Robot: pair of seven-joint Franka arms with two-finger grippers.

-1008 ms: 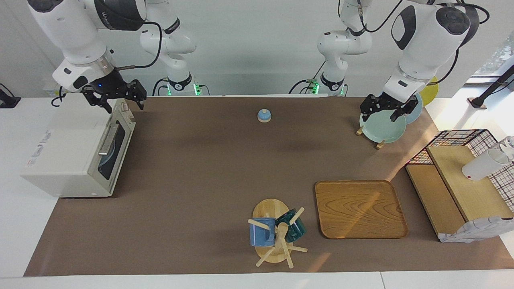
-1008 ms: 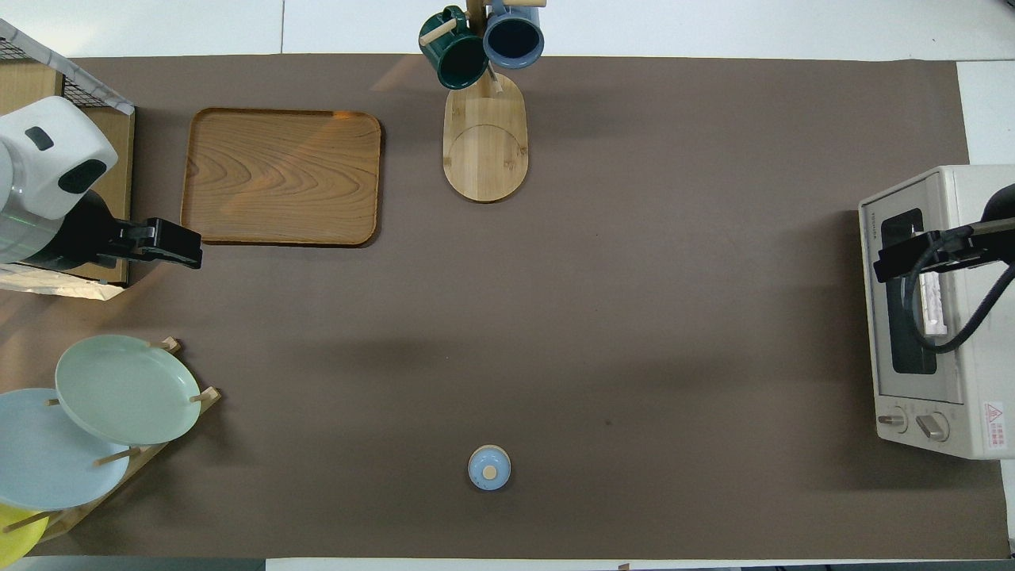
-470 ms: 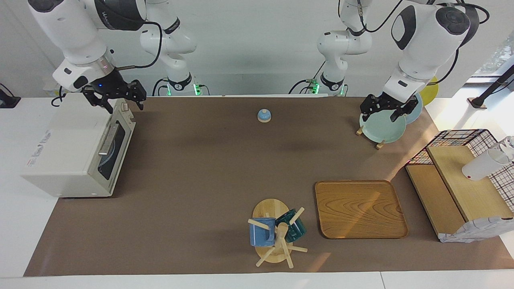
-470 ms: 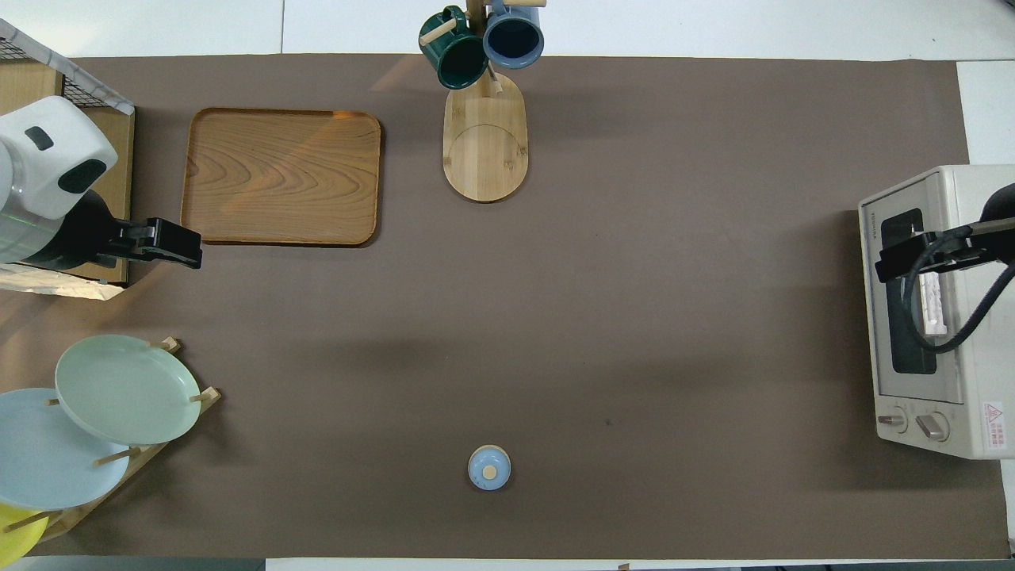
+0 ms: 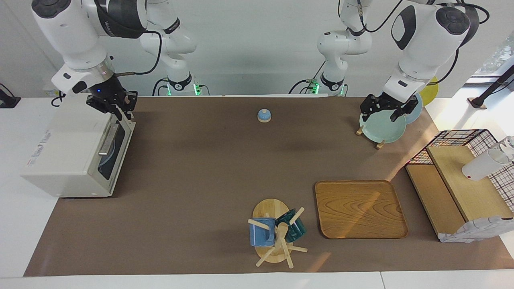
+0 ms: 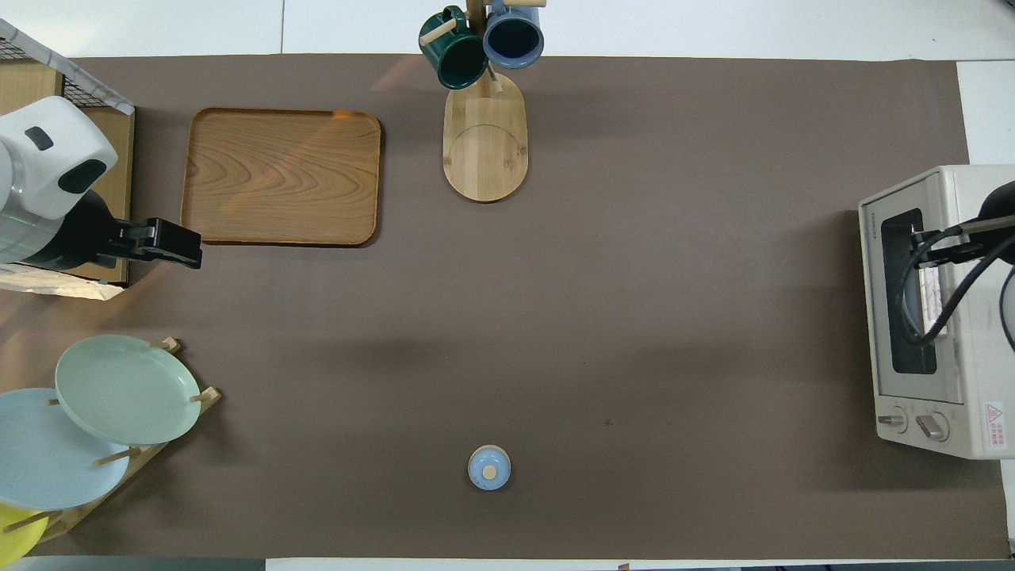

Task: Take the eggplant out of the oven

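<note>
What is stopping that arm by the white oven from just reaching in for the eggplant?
The oven door is shut, and the right gripper hangs above its top edge. The eggplant cannot be made out through the glass.

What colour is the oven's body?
White, with a dark glass door; the oven shows best in the facing view.

lab — two robot arms (image 5: pixel 417 48) | staged table (image 5: pixel 209 168) — kitchenware

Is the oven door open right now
No, the oven door sits upright and shut against the oven's front, its silver handle up near the top edge, with the right claw above the oven.
</note>
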